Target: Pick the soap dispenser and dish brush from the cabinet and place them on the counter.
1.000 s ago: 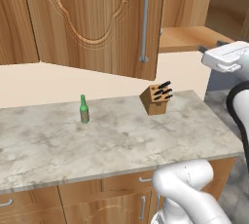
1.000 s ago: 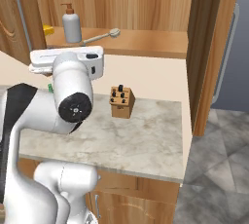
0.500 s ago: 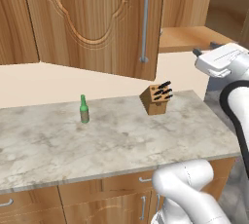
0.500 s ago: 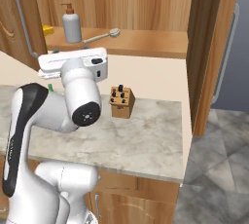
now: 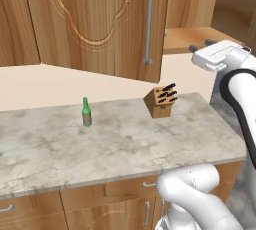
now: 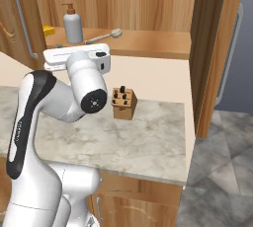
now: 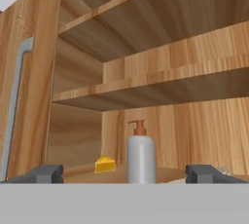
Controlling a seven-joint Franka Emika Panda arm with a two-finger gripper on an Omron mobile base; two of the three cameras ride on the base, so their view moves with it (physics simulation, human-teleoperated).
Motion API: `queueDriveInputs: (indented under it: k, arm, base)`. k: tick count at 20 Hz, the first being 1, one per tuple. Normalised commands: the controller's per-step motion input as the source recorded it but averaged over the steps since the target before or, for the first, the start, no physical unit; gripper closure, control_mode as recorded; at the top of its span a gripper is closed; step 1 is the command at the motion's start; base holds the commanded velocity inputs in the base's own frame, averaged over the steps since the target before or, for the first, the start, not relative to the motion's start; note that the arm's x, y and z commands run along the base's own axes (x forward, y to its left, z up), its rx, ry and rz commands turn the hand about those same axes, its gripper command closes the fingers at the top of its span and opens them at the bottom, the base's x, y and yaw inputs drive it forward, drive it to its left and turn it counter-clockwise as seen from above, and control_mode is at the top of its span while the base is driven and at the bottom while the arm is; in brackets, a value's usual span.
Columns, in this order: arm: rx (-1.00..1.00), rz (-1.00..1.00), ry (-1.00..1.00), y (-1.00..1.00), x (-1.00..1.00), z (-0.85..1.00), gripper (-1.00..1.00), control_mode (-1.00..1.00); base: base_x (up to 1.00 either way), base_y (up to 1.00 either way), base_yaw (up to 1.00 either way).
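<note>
While the gripper gapes wide and empty, the soap dispenser stands ahead between its fingertips.

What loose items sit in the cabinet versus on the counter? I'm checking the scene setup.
Cabinet:
soap dispenser: 1
dish brush: 1
yellow wedge: 1
Counter:
green bottle: 1
knife block: 1
Total: 5

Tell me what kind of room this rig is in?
A kitchen, rendered. Cues: a marbled counter over wooden drawers, a knife block on it, and an open wall cabinet whose shelf holds a soap dispenser and dish brush.
</note>
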Motion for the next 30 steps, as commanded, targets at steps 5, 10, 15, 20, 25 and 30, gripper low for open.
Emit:
queueDriveInputs:
  k: [5,10,15,20,25,30]
  arm:
    - [-0.03,0.02,0.05,0.20,0.17,0.00,-1.00,-1.00]
    - [-0.01,0.01,0.01,0.14,0.18,0.00,-1.00,-1.00]
    - [0.00,0.00,0.00,0.03,0.32,-0.01,-1.00,-1.00]
    - [0.00,0.01,0.00,0.09,0.27,-0.05,-1.00,-1.00]
    - [-0.01,0.08,0.00,0.33,0.08,-0.05,-1.00,-1.00]
    - [-0.03,0.09,0.00,0.41,0.01,-0.07,-1.00,-1.00]
  base:
    - [0.00,0.00,0.00]
    - [0.00,0.00,0.00]
    - [0.00,0.00,0.00]
    - [0.00,0.00,0.00]
    - [0.00,0.00,0.00]
    - [0.00,0.00,0.00]
